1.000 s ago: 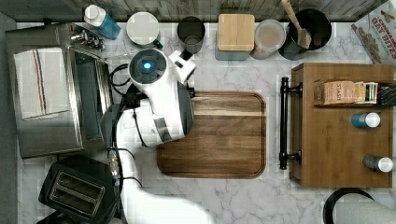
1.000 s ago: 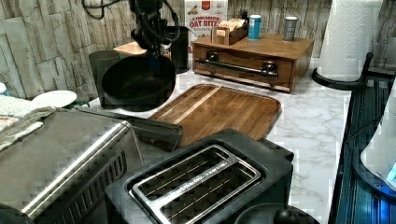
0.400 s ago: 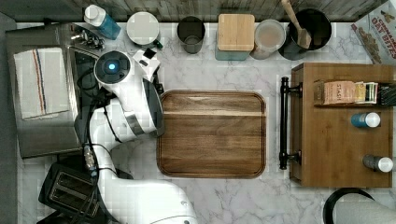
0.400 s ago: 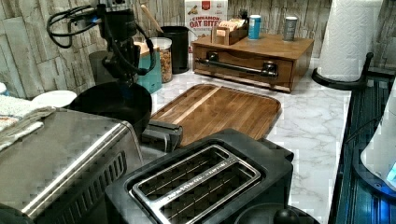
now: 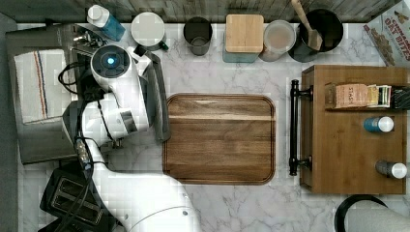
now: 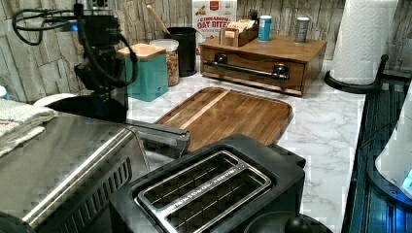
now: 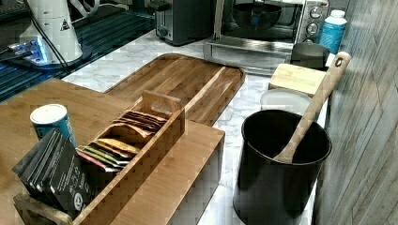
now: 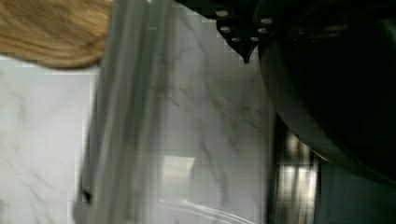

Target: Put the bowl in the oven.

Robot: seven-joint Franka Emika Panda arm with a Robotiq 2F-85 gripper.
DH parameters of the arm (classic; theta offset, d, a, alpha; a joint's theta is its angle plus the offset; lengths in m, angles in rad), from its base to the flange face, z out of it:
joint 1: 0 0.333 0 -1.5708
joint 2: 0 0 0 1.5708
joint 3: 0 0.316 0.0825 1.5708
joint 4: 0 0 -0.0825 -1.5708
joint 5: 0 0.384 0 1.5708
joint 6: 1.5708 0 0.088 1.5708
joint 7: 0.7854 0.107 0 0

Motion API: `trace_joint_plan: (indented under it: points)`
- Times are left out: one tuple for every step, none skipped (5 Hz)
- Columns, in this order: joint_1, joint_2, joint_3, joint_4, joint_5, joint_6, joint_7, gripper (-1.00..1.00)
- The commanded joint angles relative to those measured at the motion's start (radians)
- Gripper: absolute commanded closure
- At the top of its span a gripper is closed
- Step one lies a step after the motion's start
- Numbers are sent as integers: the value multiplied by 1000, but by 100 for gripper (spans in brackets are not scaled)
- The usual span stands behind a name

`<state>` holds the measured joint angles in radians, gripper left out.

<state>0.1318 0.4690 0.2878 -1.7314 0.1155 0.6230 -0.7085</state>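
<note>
- bowl (image 7: pixel 256 15) sits inside the oven (image 7: pixel 281 28) cavity, above the dropped-open door, in the right view
- gripper: fingers hidden, can't tell if apart or clamped on the bowl rim
- wooden tray (image 5: pixel 220 138) lies on the tabletop (image 5: pixel 232 203) beside the door

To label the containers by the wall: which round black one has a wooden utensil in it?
The tall black pot, with a wooden utensil leaning inside. The smaller dark cup beside the wooden-lidded canister holds none.
</note>
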Motion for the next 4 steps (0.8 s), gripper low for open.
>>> trace_joint_plan:
  points:
    - [-4,69,120,166,187,-28,-178,100]
    - [-5,94,146,170,230,-29,-174,100]
    - [-23,93,186,120,308,37,-192,100]
    - [-12,109,199,100,332,71,-160,100]
